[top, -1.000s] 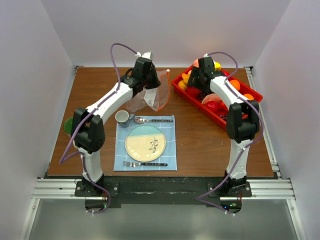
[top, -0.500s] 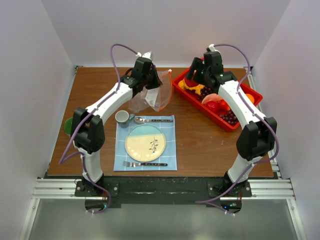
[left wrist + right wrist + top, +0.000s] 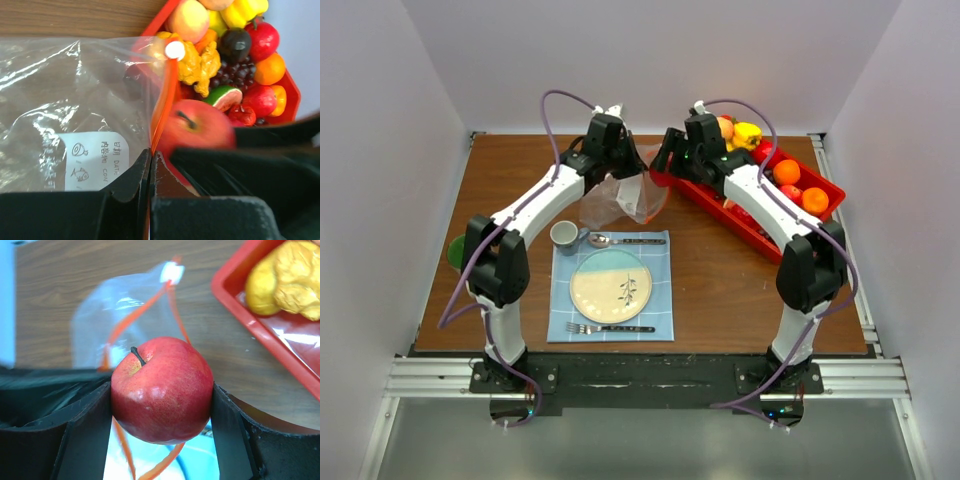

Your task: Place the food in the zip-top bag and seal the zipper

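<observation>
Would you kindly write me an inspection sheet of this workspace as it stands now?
Surface: brown wooden table, no spills seen.
Job's things: clear zip-top bag held up by its orange-red zipper; one red apple close to its mouth; remaining food in the red tray.
Clutter: blue placemat with plate, fork, spoon; cup; green object at the left edge.
Grippers: left gripper shut on the bag edge; right gripper shut on the apple.
Cables: purple cables arc over both wrists.
Surroundings: white walls; metal rail at the near edge.
</observation>
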Controlling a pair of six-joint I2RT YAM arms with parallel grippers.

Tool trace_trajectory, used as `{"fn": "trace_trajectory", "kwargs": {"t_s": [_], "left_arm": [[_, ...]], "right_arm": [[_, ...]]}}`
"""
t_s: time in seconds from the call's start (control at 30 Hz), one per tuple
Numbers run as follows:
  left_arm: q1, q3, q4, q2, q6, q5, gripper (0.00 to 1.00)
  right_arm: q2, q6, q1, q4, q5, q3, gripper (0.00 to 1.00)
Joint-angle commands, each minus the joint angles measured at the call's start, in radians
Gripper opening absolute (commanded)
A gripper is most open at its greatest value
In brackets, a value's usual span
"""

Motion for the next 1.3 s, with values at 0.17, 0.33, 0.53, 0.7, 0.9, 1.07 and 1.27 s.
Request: {"fn": "trace_trajectory", "kwargs": {"t_s": [0.17, 0.33, 0.53, 0.7, 0.9, 1.07, 1.27], "left_arm": [[-0.009, 0.01, 0.097, -0.079, -0.046, 0.101, 0.0], [-0.009, -0.001, 0.135, -0.074, -0.052, 0.135, 0.0], [-0.009, -0.017, 0.197, -0.077, -0.054, 0.169, 0.0], [-0.004, -0.007, 0.163, -0.074, -0.035, 0.161, 0.0], [-0.001, -0.021, 0.178, -0.089, -0.017, 0.166, 0.0], [0.007, -0.02, 0.167, -0.088, -0.008, 0.149, 0.0], [0.027, -0.042, 0.149, -0.103, 0.014, 0.095, 0.0]], "right_arm": [[0.054, 0.041, 0.0, 0.002, 0.051, 0.061, 0.17], [0.046, 0.04, 0.003, -0.009, 0.079, 0.062, 0.28], [0.06, 0.027, 0.003, -0.012, 0.08, 0.081, 0.52], [0.077, 0.014, 0.004, -0.03, 0.063, 0.127, 0.78], [0.044, -0.006, 0.004, -0.038, 0.069, 0.118, 0.92], [0.031, -0.022, 0.004, -0.065, 0.069, 0.15, 0.98], [0.011, -0.037, 0.004, -0.093, 0.049, 0.187, 0.99]]}}
